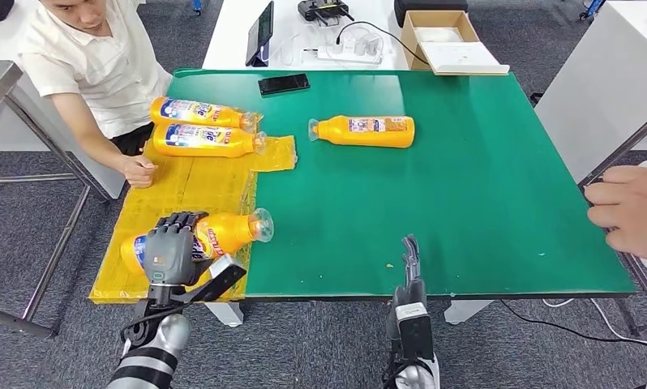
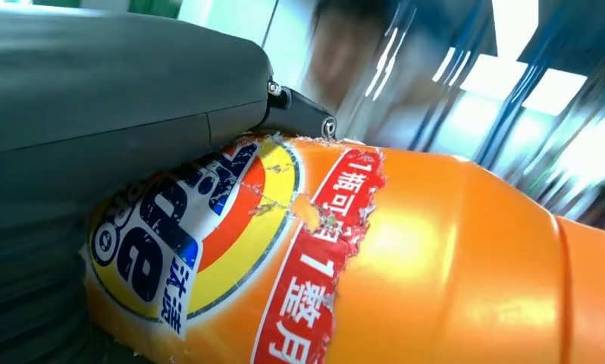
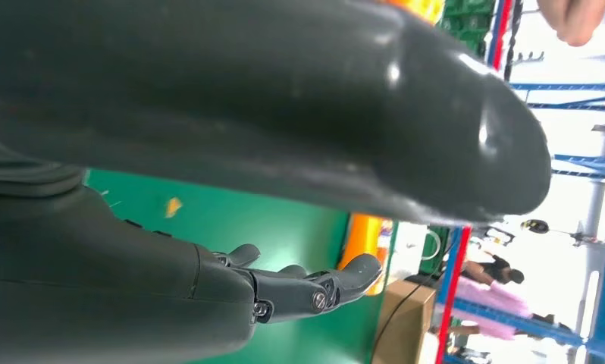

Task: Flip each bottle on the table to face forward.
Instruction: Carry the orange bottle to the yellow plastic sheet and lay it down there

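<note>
Three orange detergent bottles are at the table's left, two lying on their sides on a yellow sheet (image 1: pixel 192 185) and one held in the air above it. My left hand (image 1: pixel 173 245) grips the nearest bottle (image 1: pixel 226 231), its clear cap pointing right; up close its torn label (image 2: pixel 231 235) faces the left wrist camera. Two more bottles (image 1: pixel 197 111) (image 1: pixel 203 140) lie side by side at the far left, labels up. Another bottle (image 1: pixel 367 130) rests on the green mat (image 1: pixel 434 203) near the middle back. My right hand (image 1: pixel 410 263) is open at the table's front edge, fingers (image 3: pixel 315 288) stretched out and holding nothing.
A person sits at the far left with a fist (image 1: pixel 139 172) on the yellow sheet. Another person's hand (image 1: pixel 631 211) reaches in over the right edge. A black phone (image 1: pixel 284 83) lies at the mat's back edge. Behind stand a tablet (image 1: pixel 261 32), a power strip (image 1: pixel 350 50) and a cardboard box (image 1: pixel 446 39).
</note>
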Robot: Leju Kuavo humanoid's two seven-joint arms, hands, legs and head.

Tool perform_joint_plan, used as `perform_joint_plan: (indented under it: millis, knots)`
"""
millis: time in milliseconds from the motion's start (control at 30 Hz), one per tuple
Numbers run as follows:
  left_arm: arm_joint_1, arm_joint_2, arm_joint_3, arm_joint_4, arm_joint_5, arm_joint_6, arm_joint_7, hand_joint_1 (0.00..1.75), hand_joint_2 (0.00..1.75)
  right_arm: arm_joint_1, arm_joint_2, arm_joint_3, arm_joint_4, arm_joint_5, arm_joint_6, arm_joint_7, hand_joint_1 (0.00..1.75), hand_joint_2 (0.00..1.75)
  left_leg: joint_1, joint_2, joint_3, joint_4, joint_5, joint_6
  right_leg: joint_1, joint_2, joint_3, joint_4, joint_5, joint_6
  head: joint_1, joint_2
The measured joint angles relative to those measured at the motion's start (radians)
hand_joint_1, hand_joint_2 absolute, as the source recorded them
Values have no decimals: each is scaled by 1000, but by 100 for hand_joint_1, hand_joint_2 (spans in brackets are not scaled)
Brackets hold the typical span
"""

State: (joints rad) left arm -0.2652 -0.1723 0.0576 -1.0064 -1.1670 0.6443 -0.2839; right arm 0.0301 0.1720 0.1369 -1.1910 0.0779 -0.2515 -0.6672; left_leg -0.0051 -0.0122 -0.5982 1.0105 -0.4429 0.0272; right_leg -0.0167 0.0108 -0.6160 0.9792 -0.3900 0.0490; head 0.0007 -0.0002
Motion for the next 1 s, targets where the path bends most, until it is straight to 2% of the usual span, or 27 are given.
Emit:
perform_joint_plan:
  millis: [67, 133, 267, 467, 500, 533, 600, 633, 667, 867, 1000]
  knots:
    - [-74, 34, -12, 137, 0, -63, 86, 175, 175, -16, 5, 5, 4, 7, 13, 0, 0, 0, 0, 1, 0, 0, 0, 0, 0, 0, 0, 0, 0, 0, 0, 0]
    - [-141, 63, -27, 244, -1, -103, 119, 175, 175, -28, 9, 8, 9, 11, 19, 0, 0, 0, 0, 2, 1, 0, 0, 0, 0, 0, 0, 1, 1, -1, 0, 0]
    - [-227, 97, -49, 374, 0, -131, 132, 175, 175, -40, 12, 13, 15, 12, 23, 0, 0, 0, 0, 2, 2, 0, 0, -1, 0, 0, 2, 1, 0, -1, 0, 0]
    - [-295, 117, -65, 453, 51, -224, 128, 175, 175, -50, 17, 13, 23, 13, 30, 0, 0, 0, 0, 1, 5, 0, 0, -1, 0, 0, 5, 1, 0, -1, 0, 0]
    - [-304, 119, -68, 462, 61, -246, 128, 168, 175, -52, 19, 13, 26, 13, 31, 0, 0, 0, 0, 1, 6, 0, 0, -1, 0, 0, 6, 1, 0, -1, 0, 0]
    - [-313, 121, -70, 470, 71, -266, 128, 137, 175, -55, 20, 13, 28, 13, 33, 0, 0, 0, 0, 1, 7, 0, 0, -1, 0, 0, 7, 1, 0, -1, 0, 0]
    - [-328, 124, -74, 483, 93, -298, 124, 50, 175, -59, 22, 13, 32, 14, 36, 0, 0, 0, 0, 1, 8, 0, 1, -2, 0, 0, 8, 1, 0, -1, 0, 0]
    - [-334, 125, -74, 489, 108, -312, 119, 13, 175, -61, 24, 13, 35, 14, 38, 0, 0, 0, 0, 1, 9, 0, 1, -2, 0, 0, 8, 1, 0, -1, 0, 0]
    - [-339, 127, -75, 492, 124, -328, 109, 0, 175, -62, 25, 14, 37, 14, 38, 0, 0, 0, 0, 1, 9, 0, 1, -2, 0, 0, 8, 1, 0, -1, 0, 0]
    - [-343, 136, -105, 477, 264, -440, 4, 0, 175, -61, 26, 14, 47, 12, 46, 0, 0, 0, 0, -1, 9, 0, 2, -3, 0, 0, 9, 2, 1, -1, 0, 0]
    - [-337, 142, -130, 451, 299, -470, -24, 0, 175, -61, 26, 13, 52, 11, 49, 0, 0, 0, -1, -4, 8, 0, 2, -2, -1, -2, 9, 2, 0, -1, 0, 0]
